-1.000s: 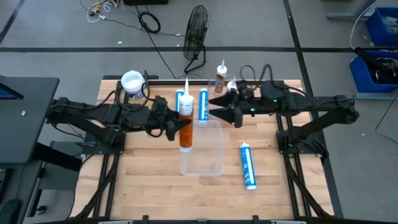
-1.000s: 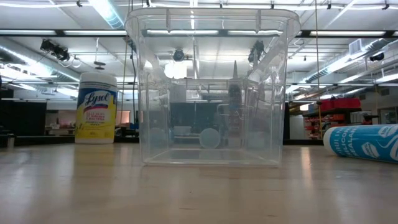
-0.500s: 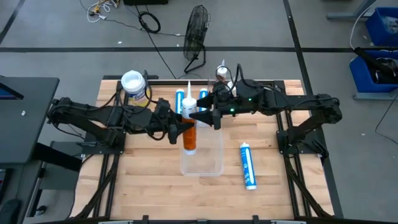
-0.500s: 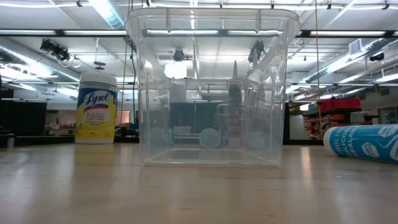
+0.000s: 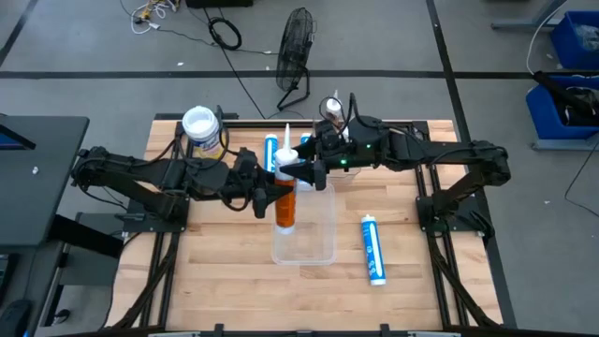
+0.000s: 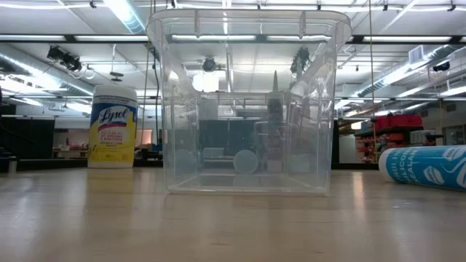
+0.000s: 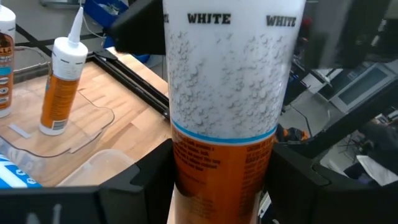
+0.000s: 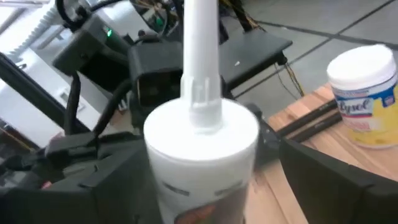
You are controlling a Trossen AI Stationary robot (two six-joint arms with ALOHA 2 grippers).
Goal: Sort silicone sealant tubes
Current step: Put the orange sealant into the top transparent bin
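Left pincer [image 5: 270,190] around orange tube [image 5: 284,201].

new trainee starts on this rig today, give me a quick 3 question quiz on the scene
1. True or false: the left claw grips the orange sealant tube.
2. Which lies alone on the table, nearer the right arm? A) an orange tube B) the blue sealant tube C) the yellow Lysol canister
3. Fill in: the right claw stands open around the held tube's ____ end.

Key: 1 true; 2 B; 3 nozzle. The tube hangs above the clear plastic bin.
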